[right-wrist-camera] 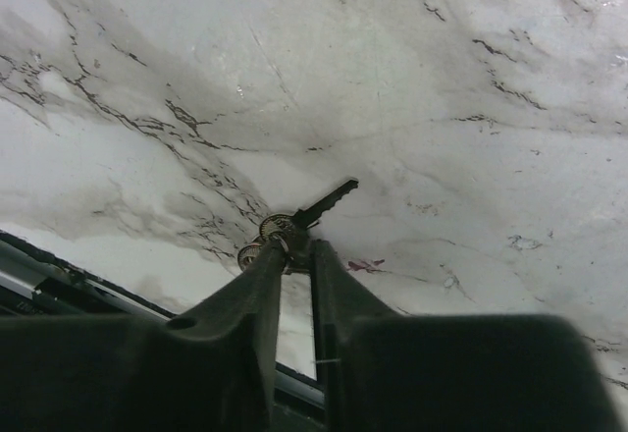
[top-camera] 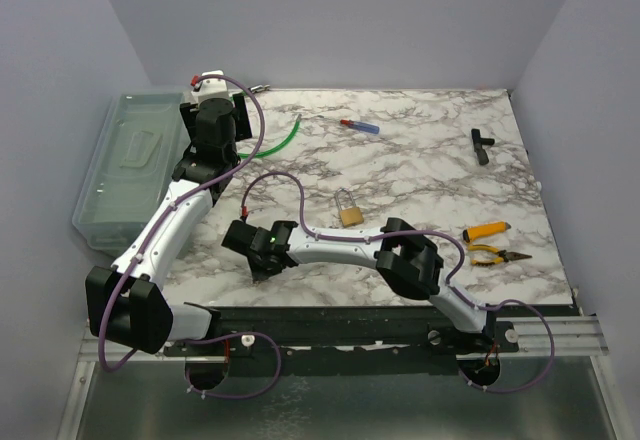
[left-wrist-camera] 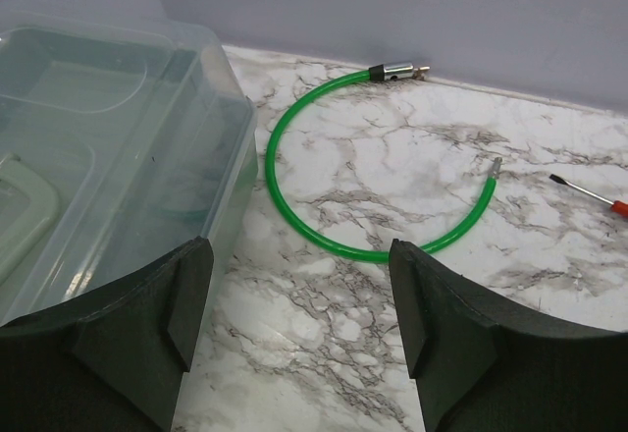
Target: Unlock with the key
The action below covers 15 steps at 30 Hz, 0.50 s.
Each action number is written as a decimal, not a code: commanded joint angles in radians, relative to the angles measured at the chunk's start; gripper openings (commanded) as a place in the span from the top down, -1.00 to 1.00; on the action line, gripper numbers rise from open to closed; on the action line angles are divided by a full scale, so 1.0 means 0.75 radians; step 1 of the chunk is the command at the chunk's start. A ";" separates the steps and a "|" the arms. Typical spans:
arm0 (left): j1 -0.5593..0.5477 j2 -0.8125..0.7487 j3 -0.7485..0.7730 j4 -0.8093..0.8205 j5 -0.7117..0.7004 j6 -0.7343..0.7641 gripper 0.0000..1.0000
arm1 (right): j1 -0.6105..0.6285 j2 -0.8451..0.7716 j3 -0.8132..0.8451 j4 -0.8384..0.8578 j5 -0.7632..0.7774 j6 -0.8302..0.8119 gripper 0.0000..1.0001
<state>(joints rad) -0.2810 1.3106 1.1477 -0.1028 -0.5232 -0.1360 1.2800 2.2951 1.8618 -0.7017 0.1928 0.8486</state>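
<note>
A brass padlock (top-camera: 350, 210) stands on the marble table, shackle toward the back. My right gripper (top-camera: 252, 253) is down at the table left of the padlock, close to the front edge. In the right wrist view the gripper (right-wrist-camera: 296, 245) is shut on the head of a dark key (right-wrist-camera: 329, 199), whose blade points up and to the right just over the marble. Small brass rings (right-wrist-camera: 263, 233) hang at the key's head. My left gripper (left-wrist-camera: 299, 265) hangs open over bare marble at the back left, beside a clear box.
A clear plastic box (top-camera: 130, 160) sits at the left edge. A green cable loop (left-wrist-camera: 294, 206) lies near the back wall, with a small screwdriver (top-camera: 360, 126) beyond it. A black piece (top-camera: 481, 145), a yellow knife (top-camera: 487, 230) and pliers (top-camera: 497, 254) lie on the right.
</note>
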 commanded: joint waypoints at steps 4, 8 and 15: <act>0.008 -0.006 -0.015 0.023 0.038 -0.012 -0.52 | 0.013 0.051 -0.031 -0.011 0.016 0.018 0.99; 0.008 -0.003 -0.016 0.024 0.077 -0.013 -0.51 | 0.013 -0.003 -0.097 -0.017 0.081 -0.010 0.99; 0.006 0.012 -0.021 0.037 0.212 -0.026 -0.48 | 0.013 -0.204 -0.346 -0.052 0.254 -0.065 0.99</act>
<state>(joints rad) -0.2810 1.3109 1.1465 -0.0982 -0.4496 -0.1387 1.2819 2.2150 1.7287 -0.6567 0.2642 0.8440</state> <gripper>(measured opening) 0.748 0.007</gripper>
